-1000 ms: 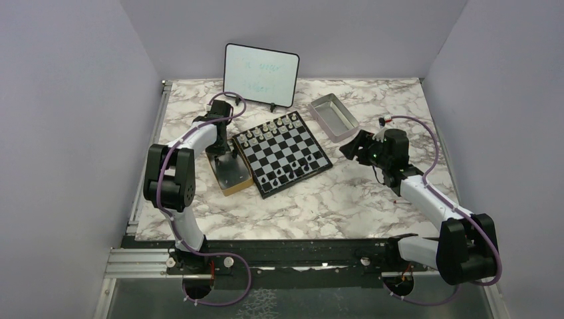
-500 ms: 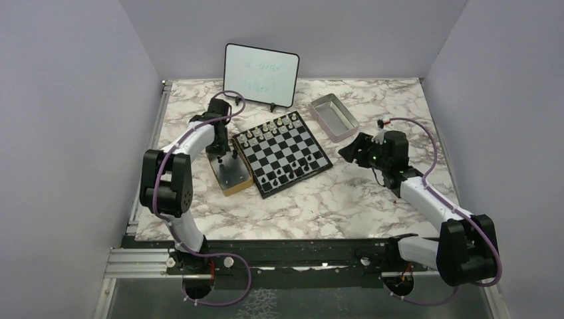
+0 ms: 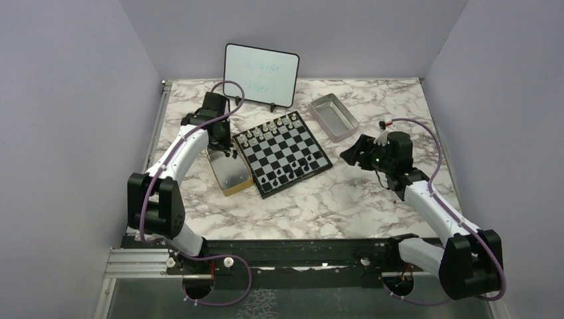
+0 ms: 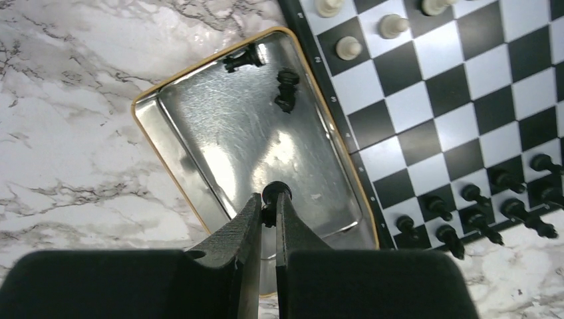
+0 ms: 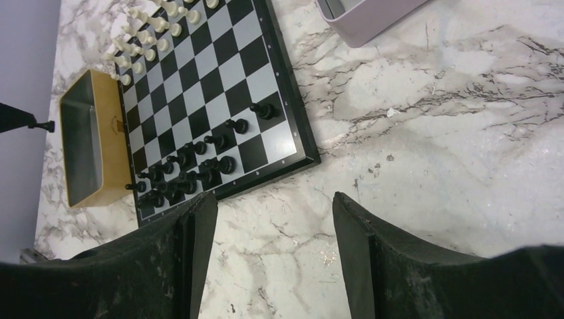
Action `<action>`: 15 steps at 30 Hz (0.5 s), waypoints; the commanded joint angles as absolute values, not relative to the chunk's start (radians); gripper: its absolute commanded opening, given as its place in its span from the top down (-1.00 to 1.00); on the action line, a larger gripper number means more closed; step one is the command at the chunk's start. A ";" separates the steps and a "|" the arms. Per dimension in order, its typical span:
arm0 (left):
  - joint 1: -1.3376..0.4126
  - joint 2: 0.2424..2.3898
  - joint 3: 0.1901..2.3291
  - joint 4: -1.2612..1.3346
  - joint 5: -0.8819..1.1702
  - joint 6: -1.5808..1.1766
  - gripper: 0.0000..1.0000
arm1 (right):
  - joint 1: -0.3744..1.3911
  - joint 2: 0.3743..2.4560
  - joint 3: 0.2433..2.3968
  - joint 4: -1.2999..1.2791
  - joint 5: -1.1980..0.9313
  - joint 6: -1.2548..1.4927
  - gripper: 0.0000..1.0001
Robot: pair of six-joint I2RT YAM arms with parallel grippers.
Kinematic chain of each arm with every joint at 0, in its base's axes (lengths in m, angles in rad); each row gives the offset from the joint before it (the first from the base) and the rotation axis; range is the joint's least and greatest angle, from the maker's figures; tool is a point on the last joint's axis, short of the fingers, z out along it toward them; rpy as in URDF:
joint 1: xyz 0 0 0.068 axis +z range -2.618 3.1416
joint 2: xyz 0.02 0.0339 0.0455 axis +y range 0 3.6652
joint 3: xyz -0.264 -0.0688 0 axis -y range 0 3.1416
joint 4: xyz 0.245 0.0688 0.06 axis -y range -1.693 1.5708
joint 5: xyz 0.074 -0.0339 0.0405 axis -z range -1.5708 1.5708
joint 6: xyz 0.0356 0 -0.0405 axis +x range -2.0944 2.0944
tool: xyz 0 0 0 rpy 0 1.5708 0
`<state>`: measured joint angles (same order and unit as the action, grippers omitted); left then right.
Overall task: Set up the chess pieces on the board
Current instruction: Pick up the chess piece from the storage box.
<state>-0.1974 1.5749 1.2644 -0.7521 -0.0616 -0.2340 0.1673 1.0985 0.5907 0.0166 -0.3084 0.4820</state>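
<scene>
left gripper (image 4: 269, 203) clamped on a chess piece (image 4: 274, 193) over the box (image 4: 219, 146)
the black piece sits between its fingertips above the metal-lined box, just beside the board (image 4: 465, 86); two more black pieces (image 4: 286, 90) lie at the box's far end. the right gripper (image 5: 273, 212) hangs wide open, empty.

Top external: fixed, high, behind the arm bases, facing forward and down; far off, takes in the whole table (image 3: 346, 193)
Left wrist: aimed almost straight down past the left fingers (image 4: 236, 232); very near, sees only the tan box (image 4: 219, 153) and the adjoining side of the board (image 4: 442, 90)
Right wrist: from the right, tilted down between the right fingers (image 5: 193, 266); mid range, most of board, a tray (image 5: 372, 26) corner (far rows cropped)
Shared by all three: board and box
</scene>
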 commanded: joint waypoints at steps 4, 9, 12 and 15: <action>-0.324 1.486 1.314 -0.814 -0.002 -0.254 0.80 | 0.158 1.031 0.619 -0.093 -0.283 0.428 -0.41; -0.484 1.493 1.338 -0.860 -0.067 -0.294 0.80 | 0.158 1.010 0.625 -0.111 -0.275 0.415 -0.42; -0.561 1.492 1.341 -0.862 -0.094 -0.331 0.80 | 0.158 1.010 0.631 -0.122 -0.265 0.397 -0.42; -0.628 1.502 1.337 -0.865 -0.125 -0.363 0.80 | 0.158 1.012 0.643 -0.137 -0.254 0.385 -0.42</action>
